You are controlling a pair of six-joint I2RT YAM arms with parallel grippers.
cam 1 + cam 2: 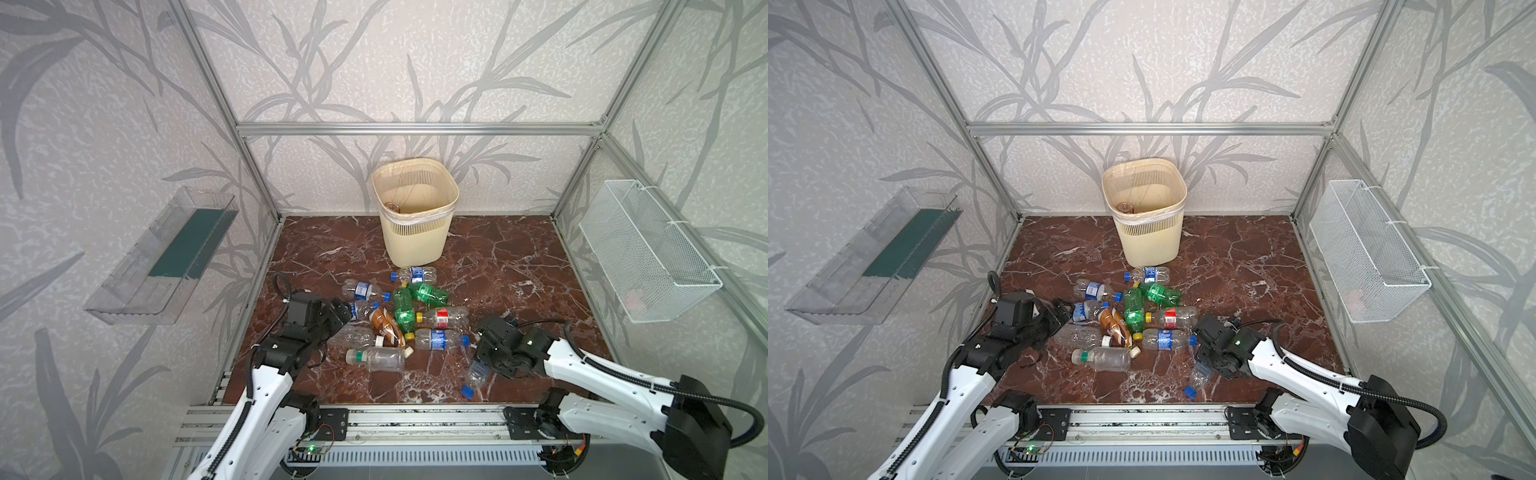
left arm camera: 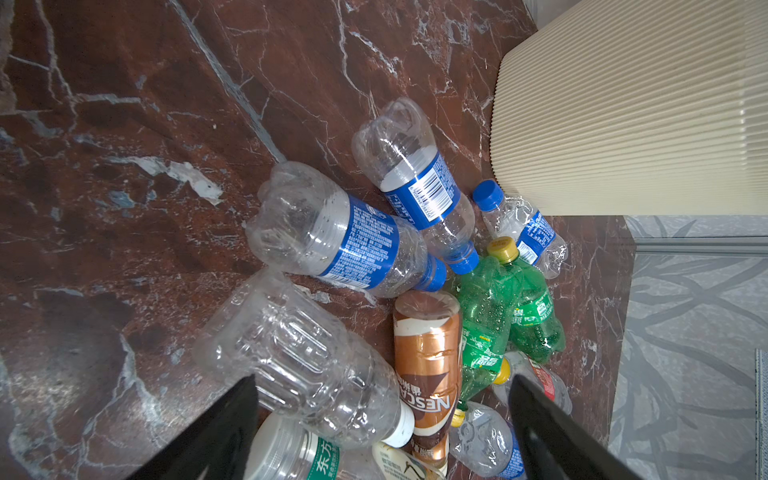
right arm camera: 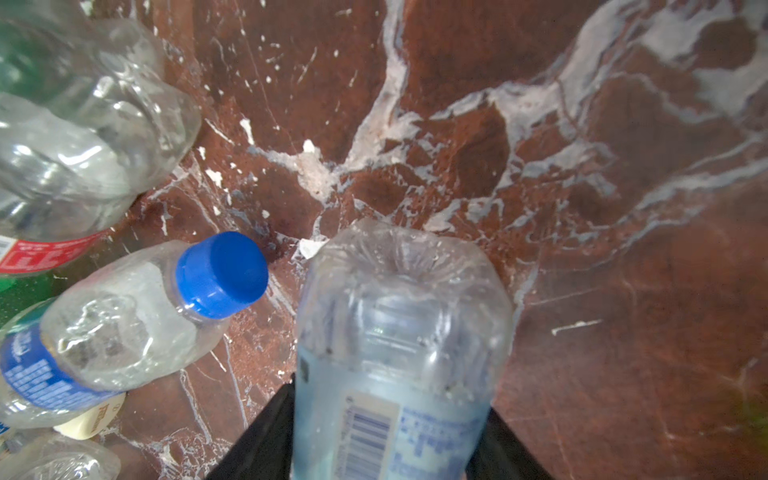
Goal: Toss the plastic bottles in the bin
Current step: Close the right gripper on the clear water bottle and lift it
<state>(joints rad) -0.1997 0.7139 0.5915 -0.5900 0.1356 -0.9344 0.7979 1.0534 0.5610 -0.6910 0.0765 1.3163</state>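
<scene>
Right wrist view: right gripper [image 3: 390,411] is clasping a bottle [image 3: 399,316] near the table's [image 3: 623,332] front edge; left gripper [image 2: 382,382] is gaping.

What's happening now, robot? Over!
Left gripper open at the bottle pile. Right gripper shut on a clear bottle, low at the front. Bin upright at the back; the pile lies between.

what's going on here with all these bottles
A two-armed robot is clearing plastic bottles off a marble table into the cream bin. The right gripper is clamped on a clear blue-capped bottle near the front edge. The left gripper hangs open over the pile. One bottle shows inside the bin; the rest lie on the table.
</scene>
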